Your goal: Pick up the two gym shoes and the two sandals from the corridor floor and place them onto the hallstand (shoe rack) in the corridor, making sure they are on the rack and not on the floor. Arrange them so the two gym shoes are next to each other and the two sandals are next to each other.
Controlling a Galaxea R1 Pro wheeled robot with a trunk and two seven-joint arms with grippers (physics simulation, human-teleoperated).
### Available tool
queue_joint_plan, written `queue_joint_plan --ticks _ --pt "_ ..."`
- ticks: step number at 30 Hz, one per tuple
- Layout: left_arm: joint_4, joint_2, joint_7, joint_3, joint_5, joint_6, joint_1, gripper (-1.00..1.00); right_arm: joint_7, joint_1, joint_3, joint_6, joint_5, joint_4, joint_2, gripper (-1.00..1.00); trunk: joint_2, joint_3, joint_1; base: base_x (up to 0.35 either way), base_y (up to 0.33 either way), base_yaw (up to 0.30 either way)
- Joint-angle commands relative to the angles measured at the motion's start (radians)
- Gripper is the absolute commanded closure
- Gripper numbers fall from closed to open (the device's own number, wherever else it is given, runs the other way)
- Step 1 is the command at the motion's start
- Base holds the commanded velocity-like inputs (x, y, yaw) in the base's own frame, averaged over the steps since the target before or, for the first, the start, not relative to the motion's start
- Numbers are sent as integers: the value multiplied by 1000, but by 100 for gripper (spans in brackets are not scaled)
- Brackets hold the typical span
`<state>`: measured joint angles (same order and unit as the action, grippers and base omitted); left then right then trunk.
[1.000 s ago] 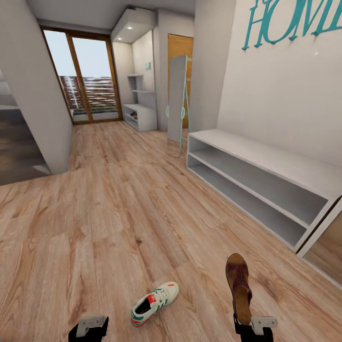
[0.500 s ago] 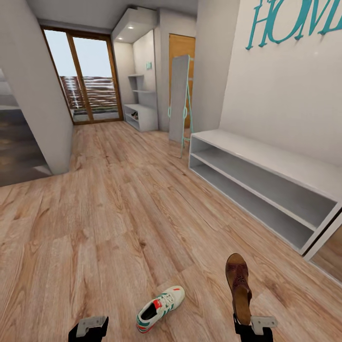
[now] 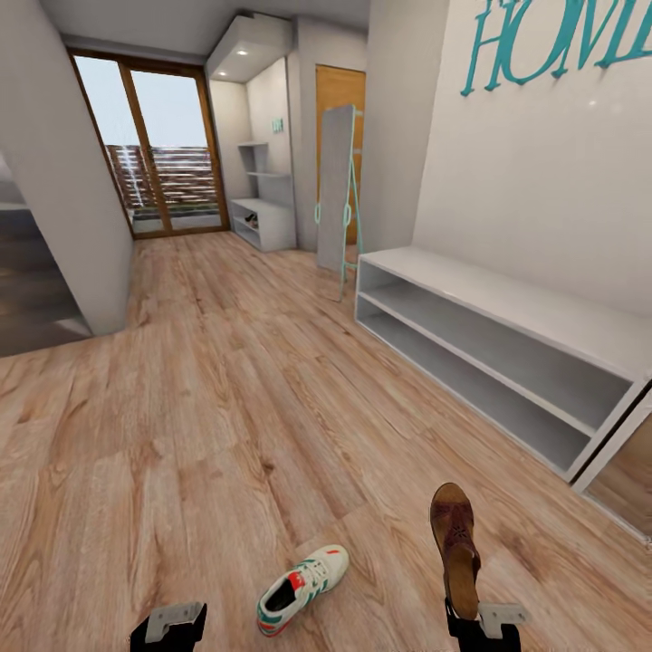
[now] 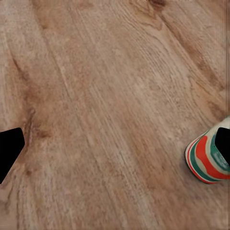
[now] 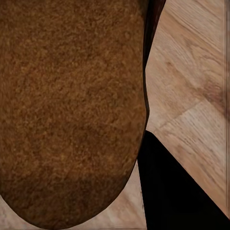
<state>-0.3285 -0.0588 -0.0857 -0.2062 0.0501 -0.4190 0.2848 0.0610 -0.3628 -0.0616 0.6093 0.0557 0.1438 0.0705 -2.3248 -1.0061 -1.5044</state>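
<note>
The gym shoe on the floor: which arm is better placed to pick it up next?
The left arm, probably. The right claw already holds a sandal, so it is busy. The left claw is open with nothing between its fingers, and the gym shoe lies on the corridor floor just beside it.

Corridor: wood-plank floor [image 3: 226,407]. Low grey two-tier bench [image 3: 507,362] at 2 o'clock under teal wall lettering [image 3: 552,41]. Leaning mirror [image 3: 337,190] at 12 o'clock. Daylit glazed doors [image 3: 149,149] at 11 o'clock.
</note>
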Motion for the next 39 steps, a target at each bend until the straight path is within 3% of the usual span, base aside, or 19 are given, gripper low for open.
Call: queue_joint_plan --ticks 1,39 --pt "0 0 -8 -8 5 -3 0 -100 -1 -1 -6 3 3 -1 -1 100 0 0 0 0 0 -231" --pt "0 0 -8 -9 4 -3 0 -100 -1 -1 -6 3 3 -3 0 100 0 14 0 0 0 -277"
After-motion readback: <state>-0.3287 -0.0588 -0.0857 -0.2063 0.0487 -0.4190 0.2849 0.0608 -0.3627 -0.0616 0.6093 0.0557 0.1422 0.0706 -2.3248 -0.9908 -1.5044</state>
